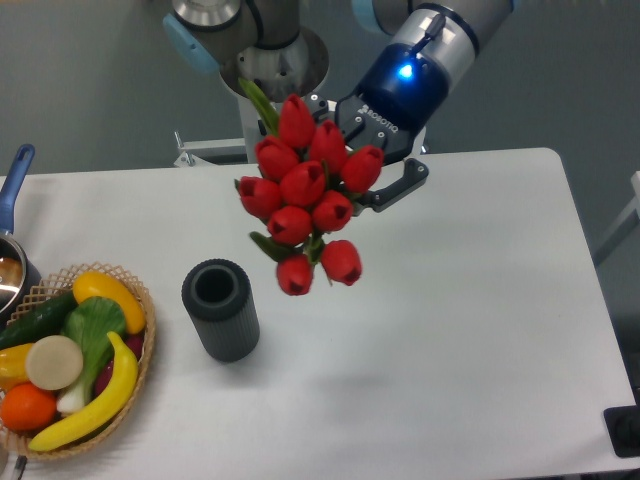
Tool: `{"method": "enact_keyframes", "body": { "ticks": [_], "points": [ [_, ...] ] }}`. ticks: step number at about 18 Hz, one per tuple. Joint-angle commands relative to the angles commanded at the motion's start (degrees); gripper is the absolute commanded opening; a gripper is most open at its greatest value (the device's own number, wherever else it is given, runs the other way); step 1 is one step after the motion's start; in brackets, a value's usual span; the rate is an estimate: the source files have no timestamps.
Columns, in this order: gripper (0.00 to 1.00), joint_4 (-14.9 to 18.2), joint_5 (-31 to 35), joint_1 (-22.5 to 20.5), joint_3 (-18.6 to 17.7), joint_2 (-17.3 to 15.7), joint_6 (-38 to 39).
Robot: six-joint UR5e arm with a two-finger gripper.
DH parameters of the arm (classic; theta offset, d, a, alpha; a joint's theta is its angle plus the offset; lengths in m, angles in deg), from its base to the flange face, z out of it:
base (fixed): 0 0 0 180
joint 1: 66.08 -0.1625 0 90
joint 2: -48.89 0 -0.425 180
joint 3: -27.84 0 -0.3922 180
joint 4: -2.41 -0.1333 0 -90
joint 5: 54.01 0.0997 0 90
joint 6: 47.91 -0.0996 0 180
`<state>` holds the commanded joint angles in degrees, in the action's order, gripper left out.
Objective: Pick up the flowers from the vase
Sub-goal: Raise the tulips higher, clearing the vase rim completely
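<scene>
The flowers (305, 195), a bunch of glossy red tulip buds with green leaves, hang in the air above the table, clear of the vase and up and to its right. My gripper (372, 170) is behind the bunch, shut on its stems; the buds hide most of the fingers. The vase (220, 308), a dark grey ribbed cylinder, stands upright on the white table at the lower left with its round mouth empty.
A wicker basket (140, 352) of plastic fruit and vegetables sits at the table's left front edge, close to the vase. A steel pot with a blue handle (16, 172) pokes in at the far left. The white table (450, 330) stretches to the right.
</scene>
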<state>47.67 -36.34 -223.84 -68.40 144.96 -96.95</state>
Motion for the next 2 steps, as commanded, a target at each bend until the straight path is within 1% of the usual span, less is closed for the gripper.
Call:
{"method": "enact_keyframes", "body": {
  "ticks": [2],
  "points": [
    [0.48,0.00,0.00,-0.26,-0.17,0.00,0.09]
  ]
}}
